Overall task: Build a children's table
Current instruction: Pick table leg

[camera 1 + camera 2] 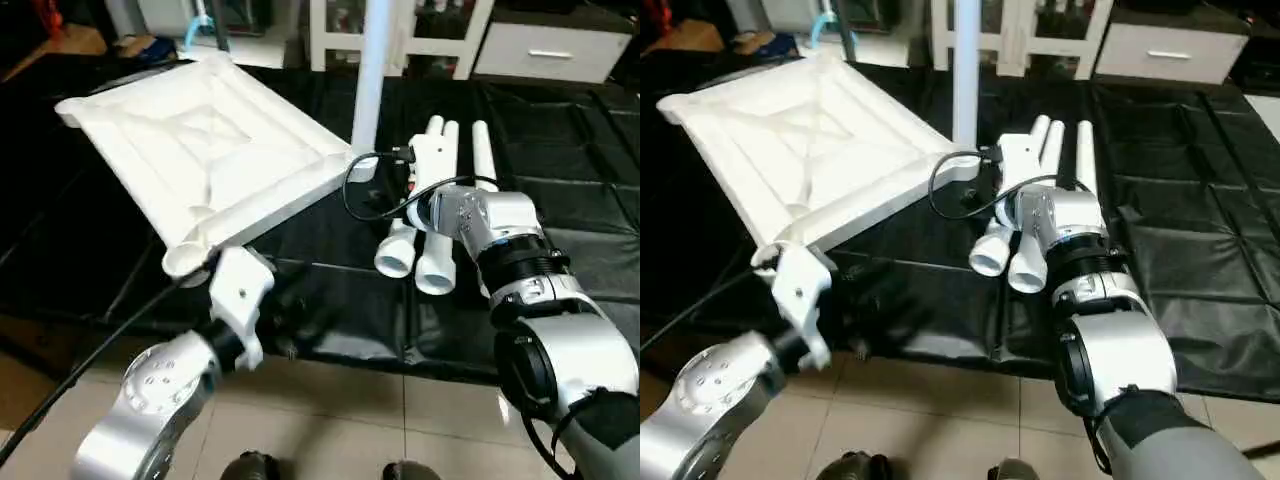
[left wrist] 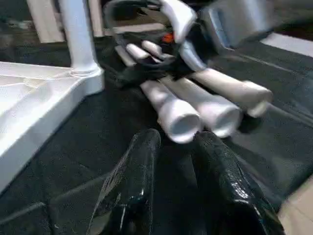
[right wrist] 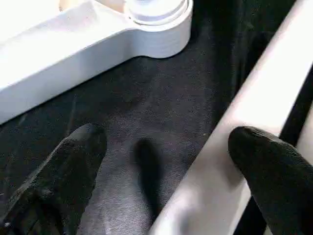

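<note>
Here, on my left, the left end effector hangs with its two black fingers slightly apart, gripping nothing. The white plastic rectangular tabletop, ribbed side up on the black mat, lies just beyond it, one white tube leg upright in its corner socket. Three loose tapered white tube legs lie beneath my right end effector, spread wide, one finger resting over a leg.

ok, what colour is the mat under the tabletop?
Black; the mat under the white tabletop shows best in the left eye view.
</note>
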`<state>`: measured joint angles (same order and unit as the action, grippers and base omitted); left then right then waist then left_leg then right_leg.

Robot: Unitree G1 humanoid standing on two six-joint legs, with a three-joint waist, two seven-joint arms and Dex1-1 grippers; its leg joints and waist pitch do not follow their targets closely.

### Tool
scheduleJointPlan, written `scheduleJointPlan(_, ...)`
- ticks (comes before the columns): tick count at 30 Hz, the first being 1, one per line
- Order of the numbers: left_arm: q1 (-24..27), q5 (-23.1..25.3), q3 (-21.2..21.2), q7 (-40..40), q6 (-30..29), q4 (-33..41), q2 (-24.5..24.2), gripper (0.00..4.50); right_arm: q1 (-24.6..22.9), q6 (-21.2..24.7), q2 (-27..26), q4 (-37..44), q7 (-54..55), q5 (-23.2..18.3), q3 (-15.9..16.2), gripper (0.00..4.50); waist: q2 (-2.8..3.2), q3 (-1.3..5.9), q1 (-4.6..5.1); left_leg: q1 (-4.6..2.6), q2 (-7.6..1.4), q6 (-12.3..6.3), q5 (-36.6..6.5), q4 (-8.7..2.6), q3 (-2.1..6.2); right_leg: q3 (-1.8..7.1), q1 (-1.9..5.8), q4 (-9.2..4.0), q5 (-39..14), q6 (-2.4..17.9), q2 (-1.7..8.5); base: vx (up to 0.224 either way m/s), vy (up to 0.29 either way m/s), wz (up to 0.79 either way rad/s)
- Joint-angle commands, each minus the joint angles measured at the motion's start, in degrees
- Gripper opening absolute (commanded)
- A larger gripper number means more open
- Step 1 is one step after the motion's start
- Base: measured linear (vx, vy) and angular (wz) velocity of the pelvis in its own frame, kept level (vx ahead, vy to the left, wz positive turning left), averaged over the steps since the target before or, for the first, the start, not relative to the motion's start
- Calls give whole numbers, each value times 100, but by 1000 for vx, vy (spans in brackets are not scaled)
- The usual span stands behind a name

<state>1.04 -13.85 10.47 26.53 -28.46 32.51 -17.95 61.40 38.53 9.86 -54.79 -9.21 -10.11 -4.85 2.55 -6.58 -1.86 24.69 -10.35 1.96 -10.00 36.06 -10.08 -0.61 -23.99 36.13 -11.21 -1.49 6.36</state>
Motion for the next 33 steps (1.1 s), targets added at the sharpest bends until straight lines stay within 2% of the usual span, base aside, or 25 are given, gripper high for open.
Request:
scheduleJointPlan(1, 1, 1, 32, 17, -66, 102, -27, 139, 33, -67, 18, -146, 62, 93, 2, 443, -51, 412, 12, -303, -152, 48, -1432, -521, -43, 35, 122, -382, -918, 1318, 5, 0, 0, 0)
scheduleJointPlan(2, -5, -4, 30, 11, -80, 107, -27, 139, 53, -104, 18, -199, 65, 95, -6, 443, -51, 412, 12, -303, -152, 48, -1432, -521, -43, 35, 122, -382, -918, 1318, 5, 0, 0, 0)
scheduleJointPlan(3, -16, -16, 35, 10, -104, 115, -31, 139, 76, -165, 16, -261, 90, 108, -20, 443, -61, 413, 10, -296, -152, 200, -1585, -548, -38, 44, 124, -391, -1084, 1153, 17, 0, 0, 0)
scheduleJointPlan(4, -21, -23, 40, 9, -124, 129, -38, 139, 87, -201, 17, -283, 108, 126, -20, 443, -62, 401, 13, -281, -148, 259, -1632, -564, -29, 45, 120, -395, -1142, 1066, 16, 0, 0, 0)
scheduleJointPlan(8, -38, -54, 56, 14, -186, 180, -55, 139, 149, -454, 61, -273, 342, 133, -135, 443, -71, 415, 27, -261, -140, 333, -1605, -568, -19, 46, 117, -391, -1075, 927, 16, 0, 0, 0)
scheduleJointPlan(10, -41, -88, 62, 14, -225, 214, -86, 139, 229, -600, 85, -312, 424, 96, -239, 443, -76, 422, 30, -258, -134, 287, -1521, -556, -27, 46, 115, -386, -943, 941, 7, 0, 0, 0)
scheduleJointPlan(11, -37, -99, 66, 21, -236, 231, -98, 139, 264, -626, 98, -325, 446, 73, -282, 443, -58, 424, 29, -259, -134, 280, -1503, -553, -24, 44, 115, -378, -917, 956, 9, 0, 0, 0)
scheduleJointPlan(13, -36, -98, 69, 44, -247, 237, -105, 139, 319, -682, 119, -364, 503, 46, -349, 443, -77, 430, 31, -244, -125, 212, -1361, -540, -32, 39, 129, -371, -747, 999, 0, 0, 0, 0)
scheduleJointPlan(14, -35, -96, 77, 61, -253, 233, -116, 139, 339, -684, 132, -379, 520, 34, -373, 443, -37, 431, 26, -247, -126, 184, -1268, -533, -33, 37, 127, -356, -618, 1034, -1, 0, 0, 0)
scheduleJointPlan(16, -38, -88, 99, 86, -262, 227, -131, 139, 354, -657, 146, -438, 536, 28, -401, 443, -50, 446, 26, -245, -120, 128, -1092, -511, -46, 29, 141, -339, -360, 1099, -17, 0, 0, 0)
scheduleJointPlan(18, -51, -85, 118, 90, -285, 227, -127, 139, 329, -562, 127, -561, 492, -5, -428, 443, -28, 447, 19, -231, -117, 66, -941, -500, -48, 19, 162, -314, -133, 1202, -18, 0, 0, 0)
scheduleJointPlan(20, -59, -82, 140, 79, -304, 233, -115, 139, 274, -472, 92, -669, 445, -72, -495, 443, -46, 450, 24, -229, -119, 34, -886, -493, -58, 17, 178, -310, -36, 1273, -20, 0, 0, 0)
scheduleJointPlan(24, -41, -96, 184, 61, -327, 253, -112, 139, 183, -494, 61, -803, 491, -75, -577, 443, -46, 432, 16, -249, -143, 30, -996, -506, -76, 19, 166, -327, -198, 1312, -15, 0, 0, 0)
scheduleJointPlan(29, -11, -97, 199, 76, -335, 262, -142, 139, 125, -455, 42, -952, 462, -58, -586, 443, -50, 393, 25, -274, -157, 169, -1414, -546, -91, 29, 129, -375, -717, 1190, -8, 0, 0, 0)
scheduleJointPlan(33, -24, -95, 203, 110, -365, 271, -186, 139, 111, -269, 40, -1144, 214, 110, -360, 443, -46, 383, 27, -266, -156, 245, -1517, -564, -79, 32, 119, -384, -838, 1115, -10, 0, 0, 0)
